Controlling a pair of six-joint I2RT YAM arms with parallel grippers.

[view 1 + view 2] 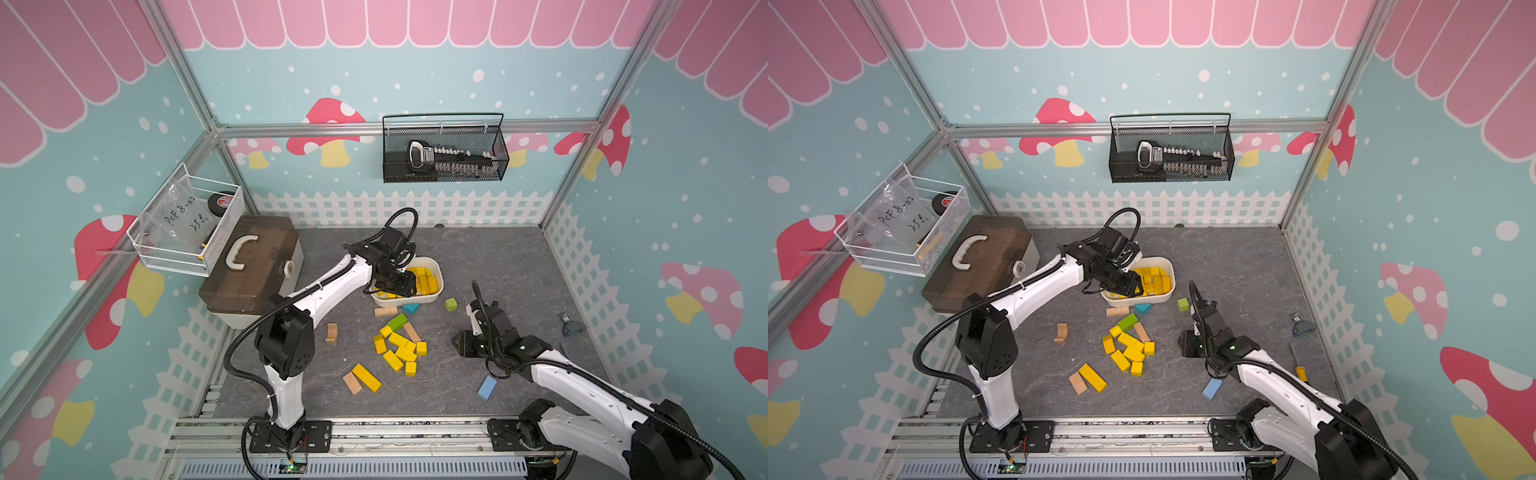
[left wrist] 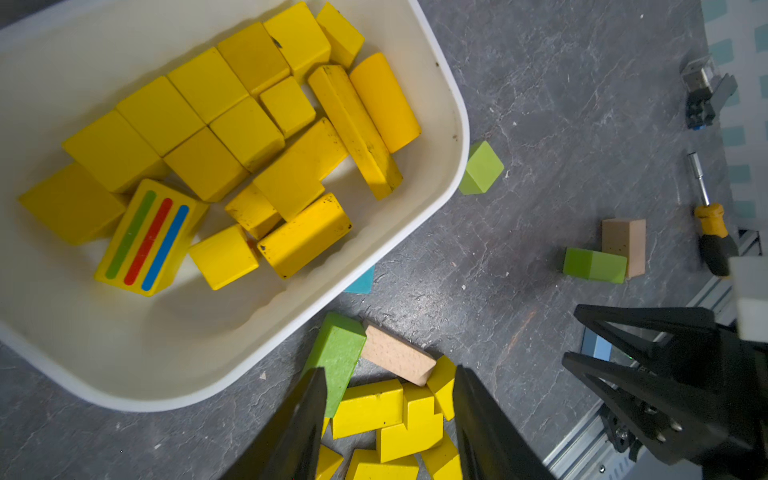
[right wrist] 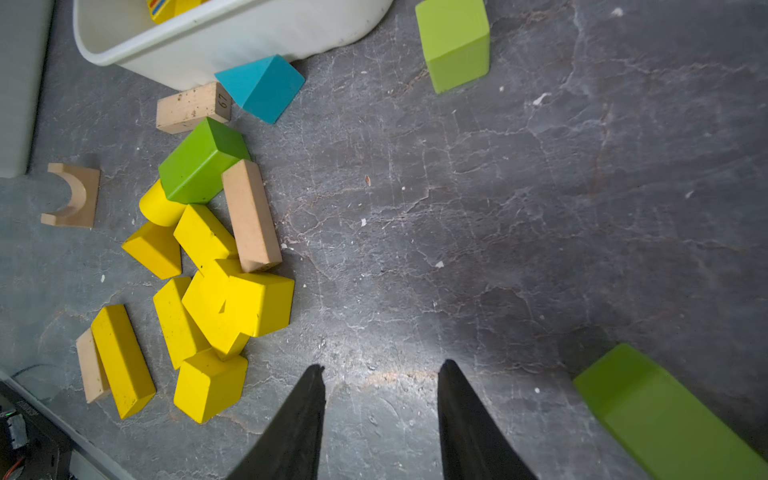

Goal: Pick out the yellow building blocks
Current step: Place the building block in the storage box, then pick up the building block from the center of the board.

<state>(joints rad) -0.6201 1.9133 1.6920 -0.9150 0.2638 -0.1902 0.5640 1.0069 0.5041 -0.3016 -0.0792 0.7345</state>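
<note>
The left pincer [image 2: 388, 370], above the bin [image 2: 459, 124], and the right pincer [image 3: 382, 365], above bare table [image 3: 540, 208], both stand open and empty. Yellow blocks [image 2: 208, 124] part-fill the bin, and about 8 lie clustered on the table. The best target is judged to be the outlying bar [image 1: 366, 377], which lies flat with its long axis diagonal; the pincer should close across its width.

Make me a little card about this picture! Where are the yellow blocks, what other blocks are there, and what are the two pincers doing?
Tub: white tub on the grey floor
In tub: yellow blocks, plus a striped block
Not in tub yet: yellow pile; yellow bar beside a tan block
Other colours: green brick, green cube, teal wedge, blue block
Left pincer: open, empty, above the tub
Right pincer: open, empty, above bare floor
</note>
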